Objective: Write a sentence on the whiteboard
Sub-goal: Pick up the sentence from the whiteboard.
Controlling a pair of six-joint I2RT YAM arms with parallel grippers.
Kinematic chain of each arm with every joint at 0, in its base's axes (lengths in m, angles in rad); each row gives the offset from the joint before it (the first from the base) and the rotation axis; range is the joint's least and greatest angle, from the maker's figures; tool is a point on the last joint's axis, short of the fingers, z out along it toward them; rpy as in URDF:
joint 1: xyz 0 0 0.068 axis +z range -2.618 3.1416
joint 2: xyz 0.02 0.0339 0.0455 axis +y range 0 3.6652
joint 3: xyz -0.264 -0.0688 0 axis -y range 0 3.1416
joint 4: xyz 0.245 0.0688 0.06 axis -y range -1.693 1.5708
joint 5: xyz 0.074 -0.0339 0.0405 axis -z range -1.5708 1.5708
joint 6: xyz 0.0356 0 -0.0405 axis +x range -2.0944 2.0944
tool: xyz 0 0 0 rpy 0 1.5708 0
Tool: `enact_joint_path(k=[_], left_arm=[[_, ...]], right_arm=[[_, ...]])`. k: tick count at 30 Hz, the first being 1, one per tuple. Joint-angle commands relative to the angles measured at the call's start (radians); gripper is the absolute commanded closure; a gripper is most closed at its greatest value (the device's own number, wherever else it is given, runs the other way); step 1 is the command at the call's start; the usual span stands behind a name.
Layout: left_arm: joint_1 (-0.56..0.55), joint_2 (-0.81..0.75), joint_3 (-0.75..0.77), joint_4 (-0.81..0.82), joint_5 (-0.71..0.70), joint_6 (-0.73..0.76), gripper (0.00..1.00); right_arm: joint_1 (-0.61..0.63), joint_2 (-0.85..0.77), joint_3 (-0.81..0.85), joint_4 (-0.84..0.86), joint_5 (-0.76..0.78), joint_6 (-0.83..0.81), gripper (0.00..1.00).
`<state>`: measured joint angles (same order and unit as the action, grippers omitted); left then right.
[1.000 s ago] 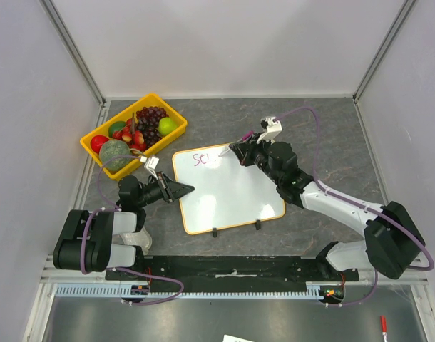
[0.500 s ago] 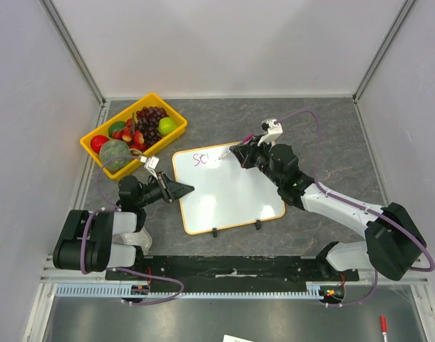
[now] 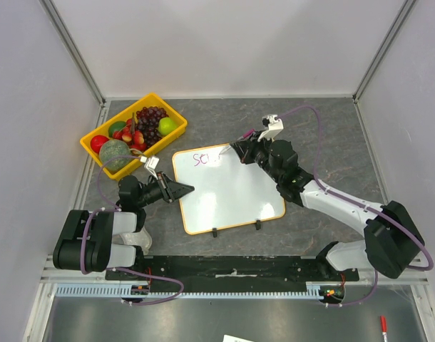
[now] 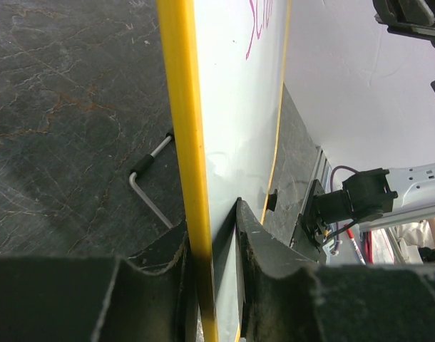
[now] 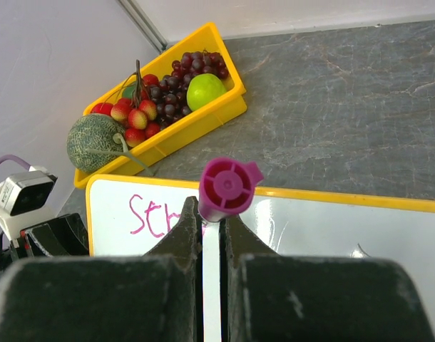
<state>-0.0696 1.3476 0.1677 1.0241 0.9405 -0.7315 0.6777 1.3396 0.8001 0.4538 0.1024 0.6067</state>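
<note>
The yellow fruit tray (image 3: pixel 170 107) sits far left, just beside the whiteboard (image 3: pixel 232 196), which stands propped at a slant mid-table. The left gripper (image 4: pixel 214 235) pinches the board's left edge between narrowly set fingers, I judge to stop it sliding under the pen. The sentence (image 5: pixel 157 214) so far shows only its first magenta letters, in the far-left corner. The right gripper (image 5: pixel 212 221) clamps tight on a magenta marker (image 5: pixel 228 187), tip down beside the last letter. Against a second ago, the left arm and lettering look unchanged, and the right wrist has edged slightly farther away
</note>
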Motion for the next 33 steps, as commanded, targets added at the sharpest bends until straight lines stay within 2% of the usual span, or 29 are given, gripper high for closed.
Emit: enact_joint_path(k=[1,33], left_arm=[[-0.007,-0.005,0.012,-0.018,-0.016,0.070,0.98],[-0.007,-0.010,0.013,-0.024,-0.019,0.073,0.98]], right_arm=[[-0.007,0.020,0.056,0.008,0.022,-0.002,1.00],[-0.023,-0.049,-0.073,-0.007,-0.001,0.011,1.00]])
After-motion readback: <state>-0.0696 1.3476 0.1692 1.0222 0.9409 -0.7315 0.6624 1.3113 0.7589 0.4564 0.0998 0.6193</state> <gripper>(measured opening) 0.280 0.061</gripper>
